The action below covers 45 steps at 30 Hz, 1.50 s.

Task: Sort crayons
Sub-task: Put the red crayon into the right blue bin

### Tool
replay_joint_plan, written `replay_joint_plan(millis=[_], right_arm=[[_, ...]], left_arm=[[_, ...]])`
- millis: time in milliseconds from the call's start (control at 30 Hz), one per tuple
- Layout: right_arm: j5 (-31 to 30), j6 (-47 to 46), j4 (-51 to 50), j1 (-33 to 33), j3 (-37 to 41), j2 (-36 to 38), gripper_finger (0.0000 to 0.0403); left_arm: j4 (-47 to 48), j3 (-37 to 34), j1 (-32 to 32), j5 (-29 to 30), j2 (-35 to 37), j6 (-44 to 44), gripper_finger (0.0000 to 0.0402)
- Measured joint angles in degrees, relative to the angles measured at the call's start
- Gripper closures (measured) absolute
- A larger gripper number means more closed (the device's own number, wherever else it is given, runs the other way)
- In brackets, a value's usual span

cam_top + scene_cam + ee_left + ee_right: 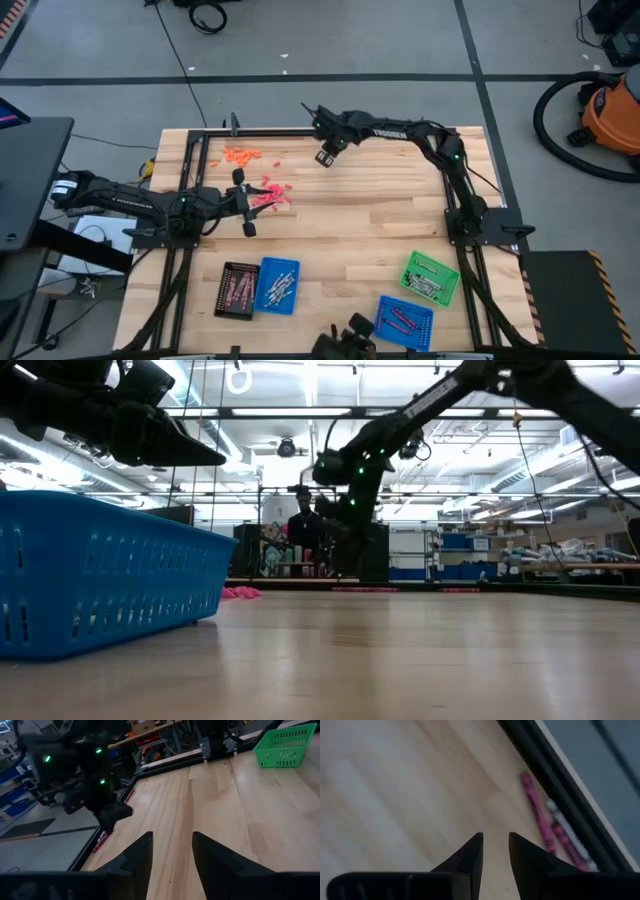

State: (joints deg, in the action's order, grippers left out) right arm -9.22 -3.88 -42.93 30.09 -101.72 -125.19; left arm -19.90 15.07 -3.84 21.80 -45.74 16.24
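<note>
Wood table (pixel 380 230) — crayons (pixel 241 155) scattered at far edge, concrete floor (pixel 350 40) beyond

The high view looks straight down on the whole worktop (pixel 350 230). The low view sits at worktop level just beside a blue tray (pixel 100 575), facing across into the room. The left wrist view looks along the worktop toward the green tray (pixel 285 745), which the high view shares. The right wrist view hangs close above the worktop's edge.
</note>
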Motion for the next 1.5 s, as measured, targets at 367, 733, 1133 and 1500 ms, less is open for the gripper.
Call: replay_joint_plan(millis=[367,733,1133,1500], right_arm=[[2.75,1.05,-8.61,2.7,-12.93,-8.96,0.0265],[4.34,1.03,-7.69,3.59,-12.93,-8.85,0.022],[4.19,0.94,-5.66,5.2,-13.74,-8.81,0.0221],[6.09,1.01,-6.95,6.01,-13.7,-8.82,0.0221]], left_arm=[[0.51,0.0,-0.26,0.0,0.0,-0.6,0.0253],[0.92,0.0,-0.26,-0.01,0.0,-0.65,0.0253],[0.9,-0.02,-0.26,-0.02,0.0,-0.69,0.0253],[0.89,-0.04,-0.26,-0.02,0.0,-0.69,0.0253]])
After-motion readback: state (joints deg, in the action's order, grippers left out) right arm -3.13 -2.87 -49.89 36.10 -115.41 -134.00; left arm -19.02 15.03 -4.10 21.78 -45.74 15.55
